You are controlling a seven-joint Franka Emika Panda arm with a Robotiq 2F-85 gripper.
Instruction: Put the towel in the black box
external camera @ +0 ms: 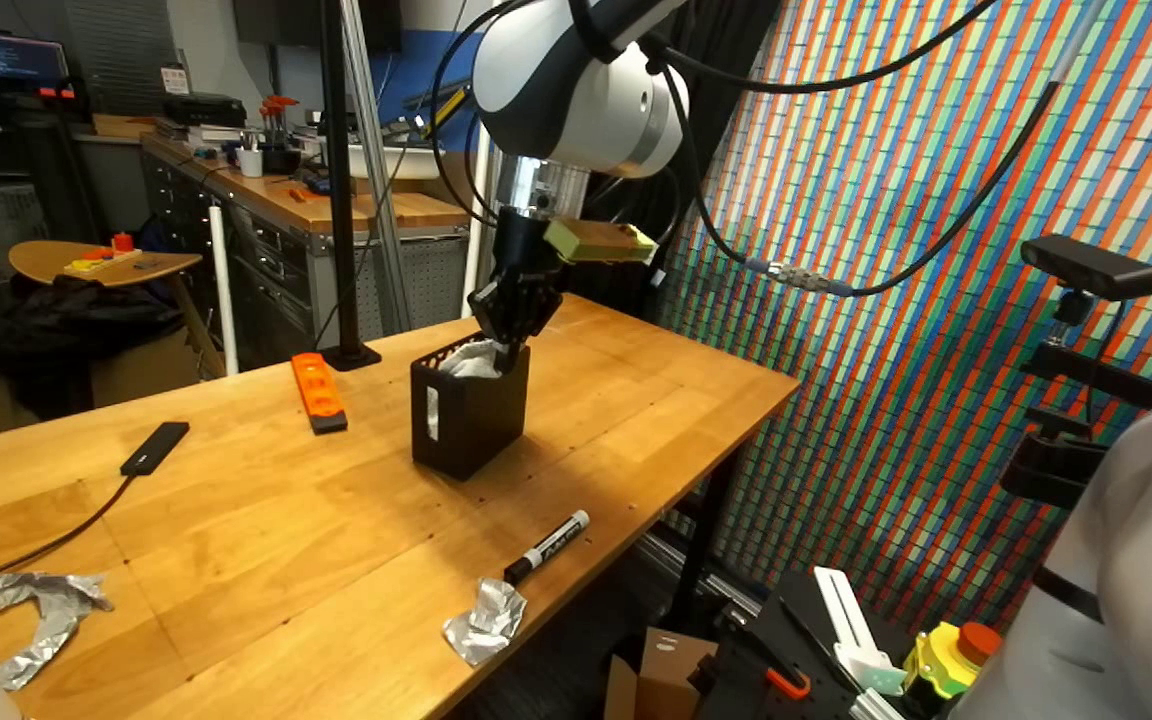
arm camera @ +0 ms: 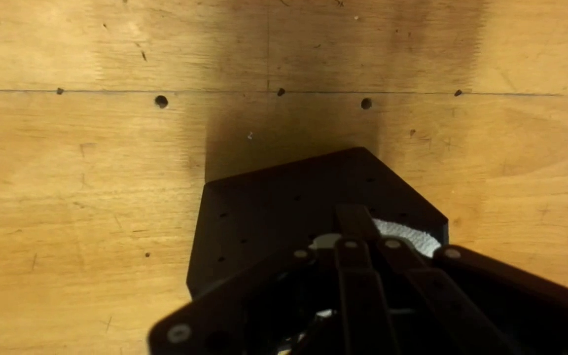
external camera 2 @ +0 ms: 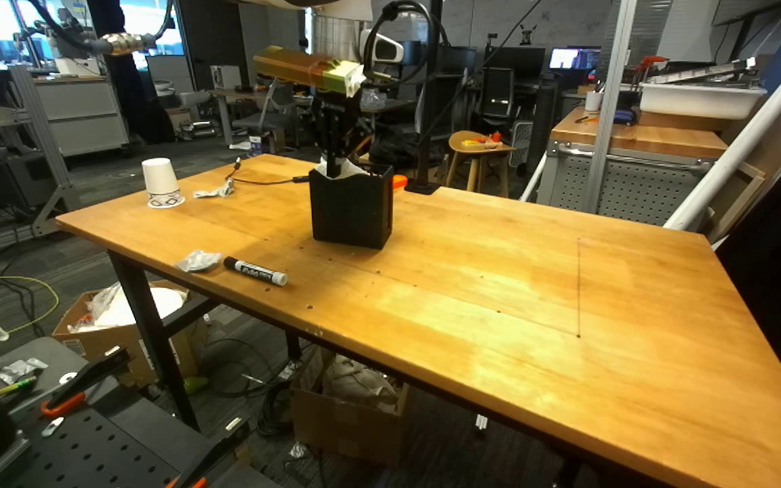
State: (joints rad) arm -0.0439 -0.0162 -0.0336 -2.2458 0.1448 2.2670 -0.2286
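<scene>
- The towel (external camera: 472, 360) sits bunched in the mouth of the black box (external camera: 486, 425), its top above the rim; the task looks near its end, with letting go probably next.
- The gripper (external camera 2: 333, 165) points down into that mouth, coming from twelve o'clock in an exterior view. Its fingers (arm camera: 354, 221) stand together, apparently clamped on the towel, though the tips are too dark in the wrist view to be certain.
- In the wrist view, white cloth shows at four o'clock of the fingertips. Should a fold catch there or in the linkage, lifting could drag the towel out.
- Releasing while cloth stands above the rim could let it slump outside, since loose fabric tends to spring and slide.
- Spreading the fingers in so narrow a mouth could press a wall and slide or tip the box, which appears unsecured.
- A hard shove could send it toward the marker (external camera: 548, 545) at five o'clock in an exterior view, near the edge of the table (external camera: 296, 520), or the orange level (external camera: 318, 392) at nine.
</scene>
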